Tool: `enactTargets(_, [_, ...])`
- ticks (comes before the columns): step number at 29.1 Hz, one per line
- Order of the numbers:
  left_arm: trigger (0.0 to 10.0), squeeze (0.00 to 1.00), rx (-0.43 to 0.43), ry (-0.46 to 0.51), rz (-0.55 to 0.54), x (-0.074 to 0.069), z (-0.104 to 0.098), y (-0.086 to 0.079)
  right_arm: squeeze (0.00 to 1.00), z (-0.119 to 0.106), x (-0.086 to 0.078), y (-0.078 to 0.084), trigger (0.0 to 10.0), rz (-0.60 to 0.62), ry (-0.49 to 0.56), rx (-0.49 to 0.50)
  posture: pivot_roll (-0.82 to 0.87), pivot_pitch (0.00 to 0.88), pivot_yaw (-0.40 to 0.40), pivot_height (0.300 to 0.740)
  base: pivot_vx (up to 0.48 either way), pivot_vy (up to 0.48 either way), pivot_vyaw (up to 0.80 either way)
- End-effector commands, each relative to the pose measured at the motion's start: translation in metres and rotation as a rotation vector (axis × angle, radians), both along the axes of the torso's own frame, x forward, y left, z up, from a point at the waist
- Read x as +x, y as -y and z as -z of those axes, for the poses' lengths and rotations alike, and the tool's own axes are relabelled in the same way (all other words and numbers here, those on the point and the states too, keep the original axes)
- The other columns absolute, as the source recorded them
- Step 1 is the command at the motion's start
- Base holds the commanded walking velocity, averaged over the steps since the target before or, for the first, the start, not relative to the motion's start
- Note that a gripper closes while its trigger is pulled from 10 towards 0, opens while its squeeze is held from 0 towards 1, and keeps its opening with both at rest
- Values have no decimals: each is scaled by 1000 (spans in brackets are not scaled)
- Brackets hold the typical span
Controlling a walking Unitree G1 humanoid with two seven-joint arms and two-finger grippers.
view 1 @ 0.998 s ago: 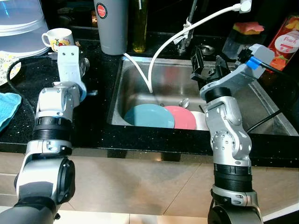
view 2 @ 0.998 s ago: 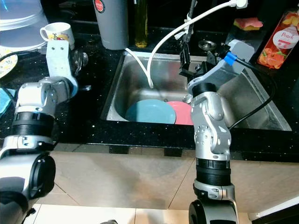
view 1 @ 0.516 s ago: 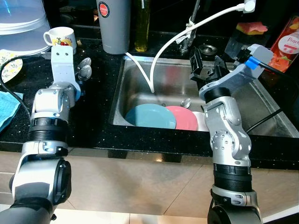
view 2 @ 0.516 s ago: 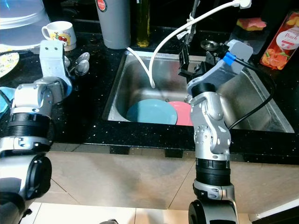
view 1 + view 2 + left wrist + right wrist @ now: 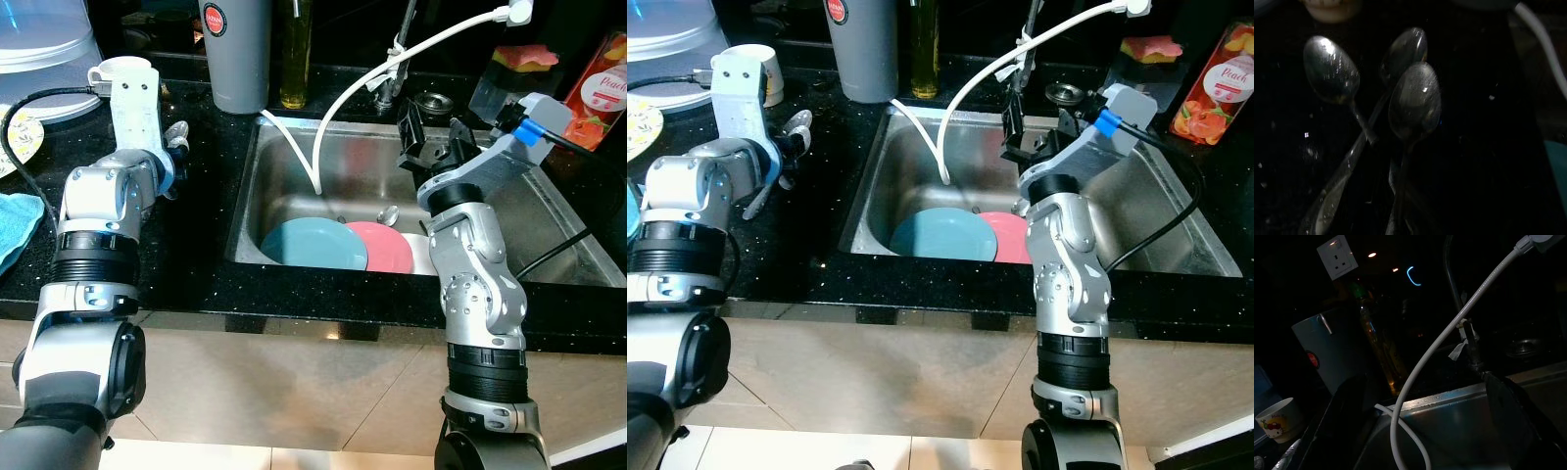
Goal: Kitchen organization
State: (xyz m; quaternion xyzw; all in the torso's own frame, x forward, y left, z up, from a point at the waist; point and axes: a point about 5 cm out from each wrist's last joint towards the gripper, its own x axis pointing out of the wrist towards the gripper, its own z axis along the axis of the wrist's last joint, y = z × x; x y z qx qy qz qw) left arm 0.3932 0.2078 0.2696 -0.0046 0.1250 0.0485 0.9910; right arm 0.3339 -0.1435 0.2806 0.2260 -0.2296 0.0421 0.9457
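Nearest the robot, a blue plate (image 5: pixel 313 243) and a pink plate (image 5: pixel 384 247) are lying side by side in the bottom of the steel sink (image 5: pixel 549 230), with a spoon (image 5: pixel 388 215) just behind them. A white hose (image 5: pixel 338 103) is dangling into the sink from above.

The right tool (image 5: pixel 431 142) is hovering over the sink's back edge near the tap, touching nothing; in the right wrist view its two black fingers (image 5: pixel 1349 406) are standing spread wide with nothing between them.

On the black table (image 5: pixel 201 250) left of the sink, three spoons (image 5: pixel 1413 103) are lying close together, handles crossing, right in front of the left tool (image 5: pixel 168 157), which is reaching down at them. I cannot tell whether its fingers are spread or pressed together.

Farther back, a white mug (image 5: pixel 769 73) is sitting behind the left wrist, and a grey canister (image 5: pixel 235 54) and an oil bottle (image 5: pixel 293 59) are standing behind the sink corner. A blue cloth (image 5: pixel 15 225) is lying at the table's left.
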Motion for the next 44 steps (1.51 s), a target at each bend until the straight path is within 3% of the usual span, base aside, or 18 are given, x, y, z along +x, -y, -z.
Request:
enactTargets(1, [7765, 0, -19, -30, 0, 1, 7, -1, 0, 0, 1, -1, 10000, -5, -10, 2, 265, 71, -32, 740, 0, 0, 0])
enactTargets(5, [7373, 0, -8, -42, -2, 2, 9, -3, 0, 0, 0, -1, 10000, -3, -9, 2, 266, 72, -30, 740, 0, 0, 0])
enactTargets(7, [6314, 0, -37, -67, 9, 2, 13, -2, 0, 0, 0, -1, 10000, -2, -10, 3, 266, 72, -30, 740, 0, 0, 0])
enactTargets(8, [4863, 0, -65, -86, 27, 1, 17, 0, 0, 0, 0, -1, 10000, -2, -10, 4, 265, 73, -29, 740, 0, 0, 0])
enactTargets(11, [3725, 0, -85, -98, 39, 1, 20, 1, 0, 0, 0, -1, 10000, -1, -10, 5, 265, 73, -29, 740, 0, 0, 0])
enactTargets(13, [1686, 0, -95, -102, 40, 1, 21, 2, 0, 1, 0, 0, 10000, 0, -10, 5, 265, 73, -29, 740, 0, 0, 0])
enactTargets(17, [1608, 0, -102, -105, 36, 2, 21, 2, 0, 1, 0, 0, 10000, 0, -10, 5, 266, 73, -30, 740, 0, 0, 0])
enactTargets(19, [39, 0, -98, -105, 29, 2, 21, 1, 0, 1, 0, 0, 10000, 0, -11, 5, 266, 73, -30, 740, 0, 0, 0])
enactTargets(27, [0, 0, -75, -112, 1, 1, 23, -5, 0, 0, 1, 0, 10000, 0, -11, 5, 266, 73, -31, 740, 0, 0, 0])
enactTargets(28, [2000, 0, -64, -110, -2, 1, 22, -6, 0, 0, 1, 1, 10000, 0, -11, 5, 266, 73, -31, 740, 0, 0, 0])
enactTargets(29, [7412, 0, -49, -107, -2, 1, 22, -6, 0, 0, 1, 1, 10000, 0, -10, 5, 265, 72, -32, 740, 0, 0, 0])
enactTargets(30, [10000, 0, -39, -104, -1, 1, 21, -6, 0, 0, 1, 1, 10000, 0, -10, 5, 265, 72, -32, 740, 0, 0, 0])
enactTargets(33, [10000, 0, -25, -94, 9, 2, 19, -5, 0, 0, 1, 1, 10000, 0, -11, 5, 265, 72, -32, 740, 0, 0, 0])
enactTargets(34, [10000, 1000, -20, -89, 16, 2, 18, -4, 0, 0, 1, 1, 10000, 0, -11, 4, 265, 72, -32, 740, 0, 0, 0])
enactTargets(41, [10000, 1000, -18, -91, 14, 2, 18, -4, 0, 0, 1, 0, 10000, -1, -9, 6, 264, 73, -32, 740, 0, 0, 0])
enactTargets(42, [10000, 110, -23, -100, 12, 3, 19, -4, 0, 0, 0, 0, 10000, -1, -9, 6, 264, 73, -32, 740, 0, 0, 0])
enactTargets(43, [10000, 0, -32, -111, 8, 2, 21, -4, 0, 0, 1, 0, 10000, -1, -9, 5, 264, 72, -32, 740, 0, 0, 0])
enactTargets(44, [10000, 0, -40, -121, 7, 2, 23, -5, 0, 0, 0, 0, 10000, -1, -9, 5, 263, 72, -32, 740, 0, 0, 0])
